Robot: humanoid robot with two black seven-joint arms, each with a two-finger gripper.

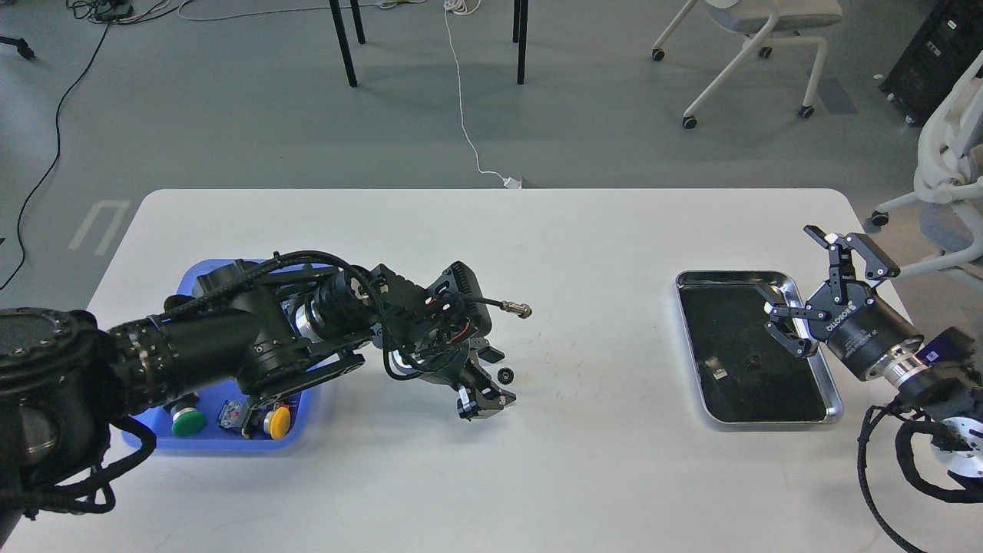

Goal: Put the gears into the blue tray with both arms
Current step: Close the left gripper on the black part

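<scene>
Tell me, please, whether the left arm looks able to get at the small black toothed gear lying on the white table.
Probably yes: the small black gear lies uncovered between the left gripper jaws.

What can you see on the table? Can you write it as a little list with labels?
table: white
blue tray: left side, holds green and yellow push-buttons
gear: on table, between the left gripper fingers
silver tray: right side, black lining, small gear inside
right gripper: open, over silver tray's edge
</scene>
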